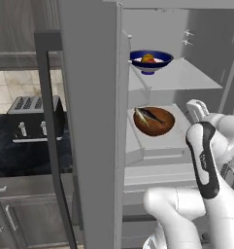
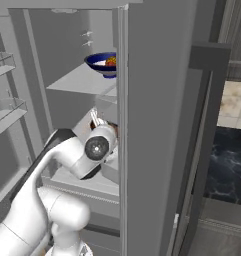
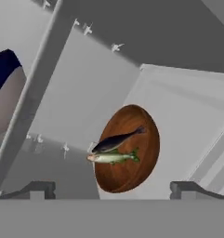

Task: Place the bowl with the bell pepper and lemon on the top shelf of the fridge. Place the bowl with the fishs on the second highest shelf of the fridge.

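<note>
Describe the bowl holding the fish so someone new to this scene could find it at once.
Look inside the open fridge. One shelf below the top shelf, which carries a blue bowl, sits a round reddish-brown wooden bowl. It alone holds two slim fish, one dark, one pale green.

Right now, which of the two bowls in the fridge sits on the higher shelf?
The blue-and-white bowl holding the red and yellow produce; the brown wooden bowl with the two fish sits one shelf below.
</note>
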{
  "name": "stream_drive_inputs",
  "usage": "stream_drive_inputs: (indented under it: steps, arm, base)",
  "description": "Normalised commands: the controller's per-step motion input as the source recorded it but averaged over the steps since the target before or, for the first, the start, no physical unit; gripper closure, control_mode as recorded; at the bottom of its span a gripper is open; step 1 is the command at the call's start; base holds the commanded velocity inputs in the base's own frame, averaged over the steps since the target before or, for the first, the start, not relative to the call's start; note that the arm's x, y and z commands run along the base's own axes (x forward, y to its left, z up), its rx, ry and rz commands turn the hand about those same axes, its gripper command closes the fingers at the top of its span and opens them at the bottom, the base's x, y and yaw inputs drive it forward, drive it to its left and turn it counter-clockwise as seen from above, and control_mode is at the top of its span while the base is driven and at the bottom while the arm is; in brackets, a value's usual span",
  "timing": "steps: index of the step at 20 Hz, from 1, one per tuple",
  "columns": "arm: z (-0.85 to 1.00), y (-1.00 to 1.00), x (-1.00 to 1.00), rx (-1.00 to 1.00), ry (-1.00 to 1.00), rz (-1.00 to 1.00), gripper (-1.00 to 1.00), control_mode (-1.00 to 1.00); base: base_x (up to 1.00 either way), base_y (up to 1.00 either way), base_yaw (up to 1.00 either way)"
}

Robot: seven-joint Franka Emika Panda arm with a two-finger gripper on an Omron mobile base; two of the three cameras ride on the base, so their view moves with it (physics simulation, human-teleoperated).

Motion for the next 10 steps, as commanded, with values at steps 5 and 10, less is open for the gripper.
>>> stream_drive_inputs:
  steps: [5, 10]
  arm:
    - [1.00, 0.32, -1.00, -0.08, -0.18, -0.01, -1.00, -1.00]
    - [1.00, 0.91, -1.00, -0.32, -0.09, 0.00, -1.00, -1.00]
  base:
    - [0.00, 0.00, 0.00]
    - [0.00, 0.00, 0.00]
